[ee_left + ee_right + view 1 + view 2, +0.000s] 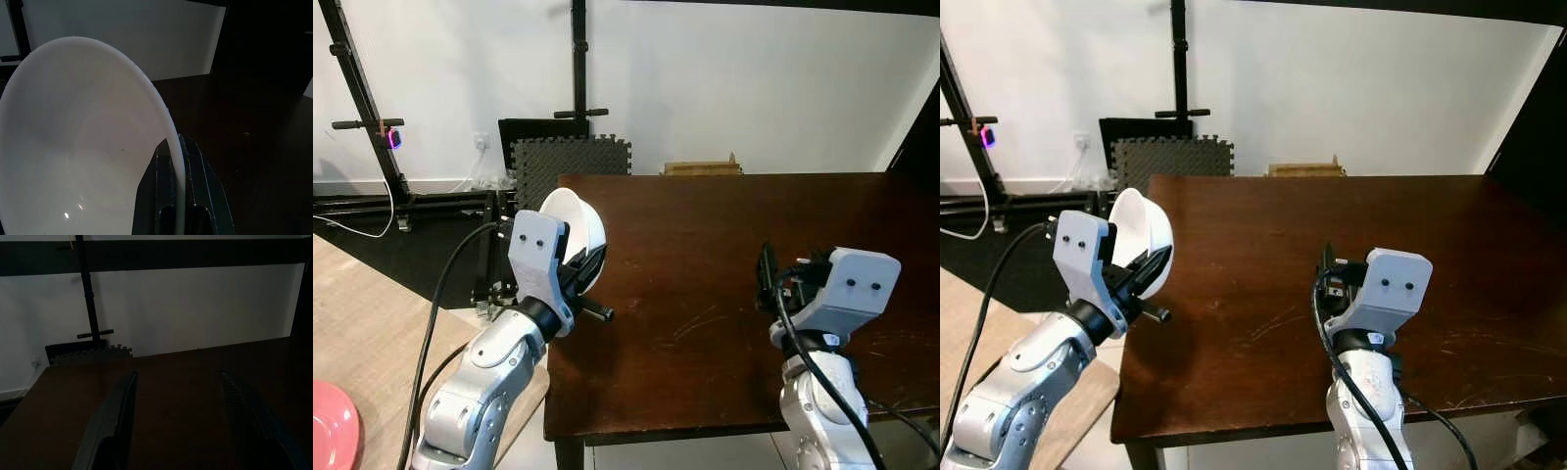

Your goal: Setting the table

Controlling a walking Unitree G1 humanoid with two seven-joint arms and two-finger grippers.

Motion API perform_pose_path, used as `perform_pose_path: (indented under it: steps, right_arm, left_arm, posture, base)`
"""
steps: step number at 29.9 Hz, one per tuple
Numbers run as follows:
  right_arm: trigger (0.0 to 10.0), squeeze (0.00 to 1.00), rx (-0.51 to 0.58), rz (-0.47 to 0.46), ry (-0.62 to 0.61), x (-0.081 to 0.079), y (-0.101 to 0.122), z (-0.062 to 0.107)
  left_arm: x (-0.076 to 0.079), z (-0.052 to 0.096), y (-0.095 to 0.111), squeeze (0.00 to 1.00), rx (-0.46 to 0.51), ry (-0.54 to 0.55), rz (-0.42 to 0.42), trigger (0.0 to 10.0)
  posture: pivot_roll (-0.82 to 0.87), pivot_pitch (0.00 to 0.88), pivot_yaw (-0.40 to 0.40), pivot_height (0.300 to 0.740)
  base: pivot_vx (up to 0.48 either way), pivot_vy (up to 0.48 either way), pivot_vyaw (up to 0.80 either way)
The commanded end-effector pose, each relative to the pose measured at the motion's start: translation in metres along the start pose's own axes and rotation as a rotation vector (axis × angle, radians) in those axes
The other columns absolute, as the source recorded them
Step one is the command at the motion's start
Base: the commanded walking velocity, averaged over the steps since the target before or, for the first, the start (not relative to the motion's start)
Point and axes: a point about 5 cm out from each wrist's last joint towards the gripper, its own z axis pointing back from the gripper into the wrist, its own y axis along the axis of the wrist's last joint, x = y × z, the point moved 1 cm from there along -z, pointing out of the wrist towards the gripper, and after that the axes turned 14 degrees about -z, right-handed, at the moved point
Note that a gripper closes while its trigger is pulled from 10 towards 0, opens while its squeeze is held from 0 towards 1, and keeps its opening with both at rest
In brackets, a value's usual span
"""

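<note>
White wall (754,88) at the back, w/ black metal stands (578,69) in front of it and a dark foam mat (570,162) leaning low against it. Dark brown wooden desk (724,255) takes up most of the foreground; top is scuffed w/ light scratches near the middle. Light wood tabletop (372,323) to the robot's left, black mat area behind that, and part of a pink plate (331,431) lying on the tabletop at the far lower left.

Left arm (480,392) reaches up at the desk's left edge, black cable trailing off it. Left gripper (589,262) holds a white bowl (579,230) up off the surface, right over the desk's left edge. Bowl is tipped on its side, nearly on edge: rim runs roughly vertical, and going by the left wrist view the open hollow faces the robot's left while the rounded back faces in over the desk. Left wrist view: black fingers (195,196) pinch the bowl's rim, one inside, one outside.

Right gripper (768,276) hovers over the desk's near right part, fingers pointing toward the far wall. Right wrist view: both fingers (115,421) spread apart, nothing between them, bare desk below.
</note>
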Motion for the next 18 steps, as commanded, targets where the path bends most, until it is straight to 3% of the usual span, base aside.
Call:
perform_pose_path:
  steps: [1, 18]
  right_arm:
    - [10.0, 0.0, -0.006, 0.007, -0.005, 0.0022, -0.0016, -0.0003]
    - [10.0, 0.0, -0.008, 0.008, -0.004, 0.002, -0.002, -0.0003]
  left_arm:
    - [0.0029, 0.0004, -0.0011, 0.0, 0.003, -0.008, -0.009, 10.0]
    - [0.0033, 0.0006, -0.0015, 0.0, 0.003, -0.006, -0.009, 10.0]
  posture:
    - [0.05, 0.016, 0.012, 0.74]
    - [0.05, 0.014, 0.011, 0.74]
  base:
    - [0.0, 0.0, 0.0]
    - [0.0, 0.0, 0.0]
